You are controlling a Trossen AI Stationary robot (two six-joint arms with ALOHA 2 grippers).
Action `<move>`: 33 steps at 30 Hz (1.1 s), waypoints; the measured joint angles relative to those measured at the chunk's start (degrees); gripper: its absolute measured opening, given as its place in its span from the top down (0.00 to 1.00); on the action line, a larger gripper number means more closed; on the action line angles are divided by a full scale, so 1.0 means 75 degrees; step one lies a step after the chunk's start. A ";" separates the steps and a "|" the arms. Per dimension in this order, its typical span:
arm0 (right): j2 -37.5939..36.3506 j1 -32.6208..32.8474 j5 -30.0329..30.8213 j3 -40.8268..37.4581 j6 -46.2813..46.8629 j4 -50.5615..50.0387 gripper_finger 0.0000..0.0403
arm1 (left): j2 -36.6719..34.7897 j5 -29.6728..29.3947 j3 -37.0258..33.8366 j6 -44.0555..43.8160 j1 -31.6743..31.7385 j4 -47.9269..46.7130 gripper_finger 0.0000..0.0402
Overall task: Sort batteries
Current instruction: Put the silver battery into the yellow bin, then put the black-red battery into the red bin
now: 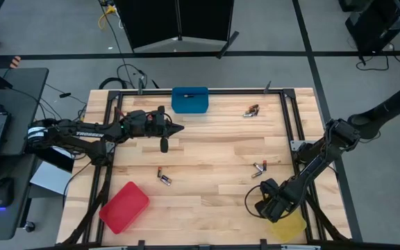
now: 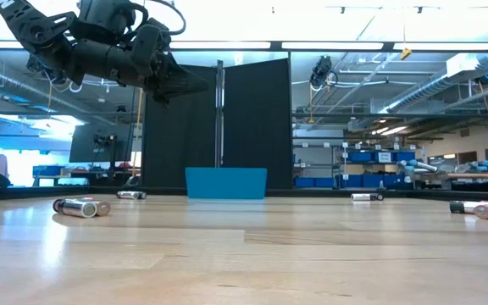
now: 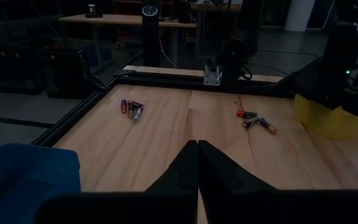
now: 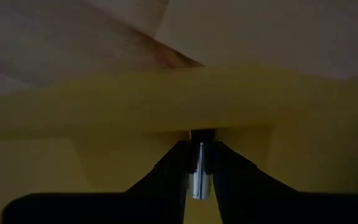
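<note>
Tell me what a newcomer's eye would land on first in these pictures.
First, the three coloured bins on the pale wooden table: a blue bin at the far edge, a red bin at the near left corner, a yellow bin at the near right. Next, the right gripper over the yellow bin with a silvery battery between its fingers. The left gripper hangs shut near the blue bin, and small clusters of batteries lie scattered about.

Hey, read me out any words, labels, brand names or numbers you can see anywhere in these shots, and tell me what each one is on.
White lettering on the left arm: too small to read.
Batteries: label markings too blurred to read.
Blue bin, red bin, yellow bin: no text seen.
</note>
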 joint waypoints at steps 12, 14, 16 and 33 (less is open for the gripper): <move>0.0015 -0.0006 -0.0453 0.0213 -0.0442 -0.0212 0.69 | 0.0002 0.0000 0.0000 0.0083 0.0000 0.0000 0.98; 0.0012 -0.0006 -0.0458 0.0419 -0.0566 -0.0448 0.69 | 0.0000 0.0000 0.0000 0.0087 0.0000 0.0000 0.98; 0.0012 -0.0006 -0.0460 0.0655 -0.0638 -0.0702 0.69 | 0.0002 0.0000 0.0000 0.0090 0.0000 0.0000 0.98; 0.0006 -0.0067 -0.0433 0.3218 -0.2576 -0.3667 0.65 | 0.0000 0.0000 0.0000 0.0105 0.0000 0.0003 0.98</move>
